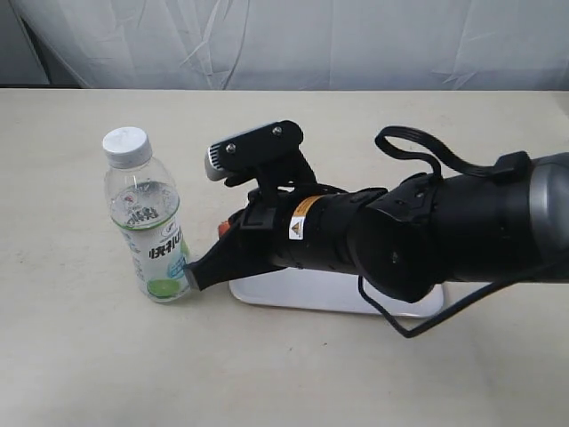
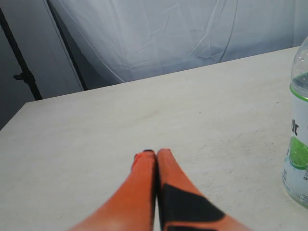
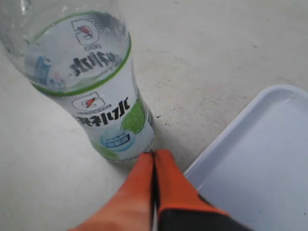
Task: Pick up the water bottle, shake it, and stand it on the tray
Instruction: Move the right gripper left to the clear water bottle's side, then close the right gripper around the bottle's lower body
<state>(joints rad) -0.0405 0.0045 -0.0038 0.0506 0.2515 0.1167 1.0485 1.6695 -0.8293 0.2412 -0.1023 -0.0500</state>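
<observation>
The water bottle (image 1: pixel 147 222) stands upright on the table, clear with a white cap and a white-and-green label. It also shows in the right wrist view (image 3: pixel 96 96) and at the edge of the left wrist view (image 2: pixel 298 144). My right gripper (image 1: pixel 191 276) reaches across from the right. It is shut and empty, and its orange tips (image 3: pixel 153 154) are well above the table near the bottle. The white tray (image 1: pixel 302 294) lies flat under the right arm, mostly hidden by it; one corner (image 3: pixel 260 159) shows in the right wrist view. My left gripper (image 2: pixel 155 153) is shut, empty, over bare table.
The beige table (image 1: pixel 80 356) spreads around the bottle and tray. A white cloth backdrop (image 1: pixel 284 44) hangs behind the far edge. The bulky black right arm (image 1: pixel 427 231) lies over the tray. The left arm does not show in the exterior view.
</observation>
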